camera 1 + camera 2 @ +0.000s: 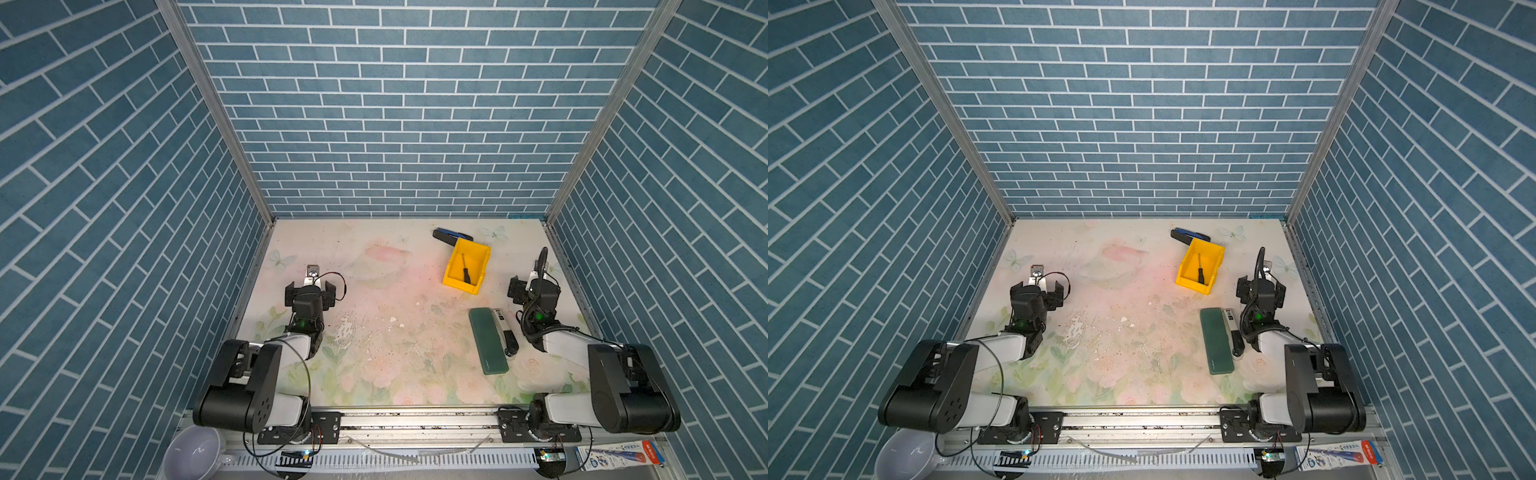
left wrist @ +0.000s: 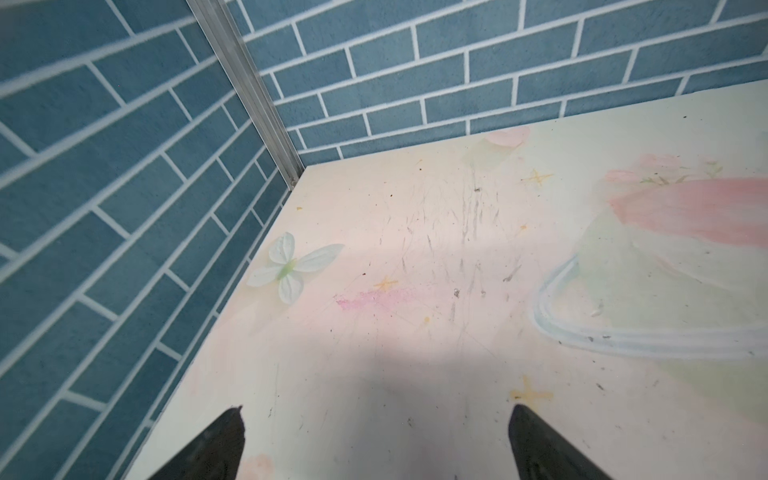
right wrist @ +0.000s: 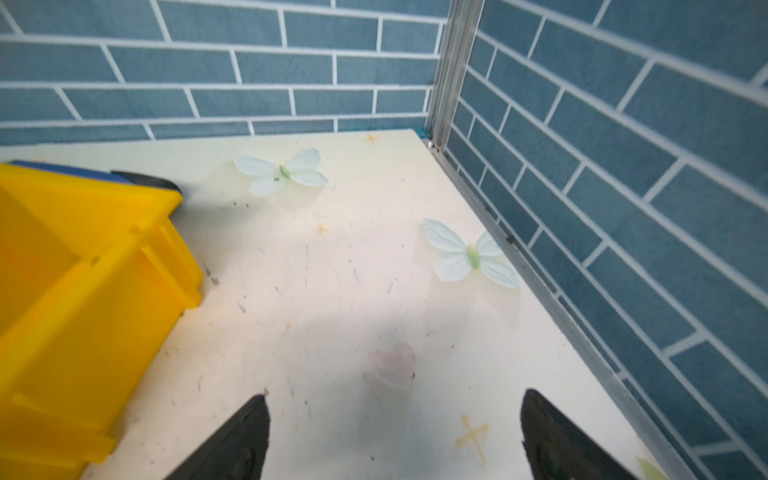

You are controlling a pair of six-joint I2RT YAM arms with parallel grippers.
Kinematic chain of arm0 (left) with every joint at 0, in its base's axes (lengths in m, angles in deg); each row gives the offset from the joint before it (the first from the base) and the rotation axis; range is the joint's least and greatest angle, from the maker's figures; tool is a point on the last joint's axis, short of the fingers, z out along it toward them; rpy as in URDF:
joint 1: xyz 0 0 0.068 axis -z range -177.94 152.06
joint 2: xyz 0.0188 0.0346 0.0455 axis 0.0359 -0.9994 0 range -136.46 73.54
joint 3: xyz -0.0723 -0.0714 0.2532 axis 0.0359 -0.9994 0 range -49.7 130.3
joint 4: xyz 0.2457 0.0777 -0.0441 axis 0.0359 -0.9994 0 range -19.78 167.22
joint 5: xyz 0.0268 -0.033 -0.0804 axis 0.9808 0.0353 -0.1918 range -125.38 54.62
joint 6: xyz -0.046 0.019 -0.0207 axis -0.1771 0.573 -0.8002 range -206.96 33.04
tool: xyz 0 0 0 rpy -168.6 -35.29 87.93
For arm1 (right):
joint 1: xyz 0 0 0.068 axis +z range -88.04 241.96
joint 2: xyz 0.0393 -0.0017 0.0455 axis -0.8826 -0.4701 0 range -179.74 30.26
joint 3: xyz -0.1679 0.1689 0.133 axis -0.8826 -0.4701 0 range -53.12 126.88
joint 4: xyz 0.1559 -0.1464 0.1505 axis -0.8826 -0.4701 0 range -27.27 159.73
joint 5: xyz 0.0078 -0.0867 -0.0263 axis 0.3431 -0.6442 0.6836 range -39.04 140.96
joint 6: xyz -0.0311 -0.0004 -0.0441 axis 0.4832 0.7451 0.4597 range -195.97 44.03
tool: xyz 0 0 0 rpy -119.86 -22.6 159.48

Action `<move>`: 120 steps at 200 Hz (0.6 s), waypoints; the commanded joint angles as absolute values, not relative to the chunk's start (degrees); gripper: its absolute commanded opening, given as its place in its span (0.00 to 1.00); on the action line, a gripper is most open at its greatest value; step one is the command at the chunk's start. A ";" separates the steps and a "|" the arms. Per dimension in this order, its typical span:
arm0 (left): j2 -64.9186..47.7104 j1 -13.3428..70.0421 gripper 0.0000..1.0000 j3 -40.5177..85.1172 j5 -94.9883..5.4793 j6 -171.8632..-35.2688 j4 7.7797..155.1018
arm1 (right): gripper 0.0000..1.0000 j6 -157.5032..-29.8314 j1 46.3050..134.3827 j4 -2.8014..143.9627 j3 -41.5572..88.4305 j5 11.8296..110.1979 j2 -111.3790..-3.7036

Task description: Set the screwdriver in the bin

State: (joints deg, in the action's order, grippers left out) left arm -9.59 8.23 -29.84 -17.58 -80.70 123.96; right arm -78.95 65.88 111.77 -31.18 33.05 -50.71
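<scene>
Left claw point(image 2: 376, 419) and right claw point(image 3: 393, 397): both spread wide, empty, over bare desk point(image 1: 374, 291). Screwdriver point(image 1: 465, 270) lies inside bin point(image 1: 478, 254), handle at the near end. Task looks done; nothing left to place. Count: one screwdriver, one bin, one green case point(image 1: 488, 340), one black-and-blue tool point(image 1: 446, 235), one white-and-black device point(image 1: 504, 332), two claws.

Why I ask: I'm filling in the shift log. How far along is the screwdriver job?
Done: in both top views the screwdriver lies inside the bin.
In hand: nothing. The left gripper and the right gripper are both open and empty, over bare table.
Left: nothing that shows; the job looks complete.
</scene>
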 commanded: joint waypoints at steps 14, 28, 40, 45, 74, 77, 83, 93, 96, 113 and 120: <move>-14.80 5.93 1.00 -29.33 -23.56 -82.85 131.79 | 0.95 -77.49 63.66 122.37 -34.11 40.07 -53.78; -14.30 5.26 1.00 -28.51 -25.08 -83.47 129.35 | 0.95 -78.14 62.21 125.74 -34.75 42.82 -56.71; -14.19 5.02 1.00 -28.09 -25.61 -83.86 128.12 | 0.96 -78.67 61.88 125.69 -34.14 42.68 -57.11; -14.37 4.89 1.00 -28.23 -25.69 -83.77 128.87 | 0.96 -78.99 61.46 123.31 -33.42 43.41 -56.77; -14.27 4.87 1.00 -28.28 -25.72 -83.88 128.49 | 0.99 -80.25 60.45 118.55 -30.49 43.42 -57.67; -14.33 4.87 1.00 -28.34 -25.72 -83.77 128.71 | 0.99 -80.38 60.25 118.54 -30.47 43.69 -57.56; -14.35 4.87 1.00 -28.43 -25.56 -83.62 128.96 | 0.98 -80.28 60.21 119.82 -30.61 43.95 -58.12; -14.28 4.95 1.00 -28.43 -25.58 -83.54 128.86 | 0.99 -80.32 60.11 119.07 -30.61 43.85 -57.74; -14.34 4.96 1.00 -28.38 -25.62 -83.47 128.96 | 0.99 -80.26 60.11 119.61 -30.68 43.93 -57.96; -14.34 5.00 1.00 -28.29 -25.78 -83.44 128.80 | 0.99 -80.27 60.11 119.56 -30.64 43.93 -57.92; -14.35 4.97 1.00 -28.34 -25.77 -83.44 128.76 | 0.99 -80.31 60.14 119.03 -30.62 43.85 -57.72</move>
State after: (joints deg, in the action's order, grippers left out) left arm -14.32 5.31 -29.17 -25.19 -83.32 128.14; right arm -79.19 60.33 119.62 -32.84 42.99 -57.42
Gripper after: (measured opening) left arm 0.996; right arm 0.986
